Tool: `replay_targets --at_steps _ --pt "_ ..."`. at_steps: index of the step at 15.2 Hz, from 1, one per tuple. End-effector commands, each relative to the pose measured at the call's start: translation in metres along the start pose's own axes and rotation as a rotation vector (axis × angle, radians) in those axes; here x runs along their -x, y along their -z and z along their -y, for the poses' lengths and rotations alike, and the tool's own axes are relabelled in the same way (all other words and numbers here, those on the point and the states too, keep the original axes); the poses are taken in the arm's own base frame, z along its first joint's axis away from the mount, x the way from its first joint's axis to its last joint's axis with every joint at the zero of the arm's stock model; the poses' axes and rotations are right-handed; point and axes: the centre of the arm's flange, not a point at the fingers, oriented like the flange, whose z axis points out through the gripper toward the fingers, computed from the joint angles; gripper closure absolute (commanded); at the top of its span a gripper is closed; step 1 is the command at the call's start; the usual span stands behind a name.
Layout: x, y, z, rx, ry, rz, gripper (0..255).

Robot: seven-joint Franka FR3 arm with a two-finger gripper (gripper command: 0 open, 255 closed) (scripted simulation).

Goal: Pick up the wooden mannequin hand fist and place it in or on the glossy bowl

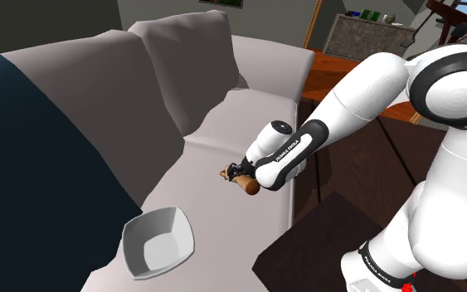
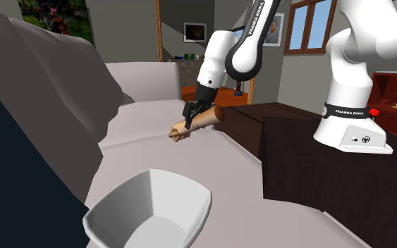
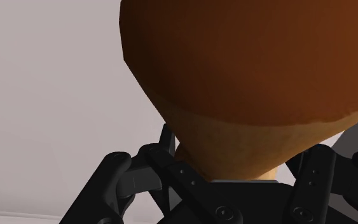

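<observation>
1. Shoulder view: the pincer [image 1: 240,172] is clamping the wooden mannequin hand [image 1: 249,187] near the front edge of the sofa [image 1: 223,124] seat. The white bowl [image 1: 158,240] is sitting well apart, toward this view's lower left.
2. Second exterior view: the mannequin hand's long axis is lying roughly level, with the fist pointing to this view's left and the bowl sitting nearer the camera.
3. Wrist view: the fingers are closing on the mannequin hand's paler neck, below its dark stub end, so the coming carry is probably running along the seat to the bowl.

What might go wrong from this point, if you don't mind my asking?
1. The fist juts sideways from the gripper, so it may swivel or slip in transit.
2. The bowl rests loose on the sofa cushion; a dropped fist might tip or shift it.
</observation>
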Motion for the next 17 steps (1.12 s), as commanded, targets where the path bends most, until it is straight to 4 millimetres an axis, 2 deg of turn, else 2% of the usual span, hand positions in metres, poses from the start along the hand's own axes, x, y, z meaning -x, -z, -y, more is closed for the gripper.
replay_targets --at_steps 1,13,17 --pt "-0.002 0.01 0.003 -0.001 0.0 0.0 255" --pt "-0.014 0.07 0.017 -0.001 0.0 0.0 255" --pt "0.016 0.067 0.06 -0.001 0.0 0.0 255"
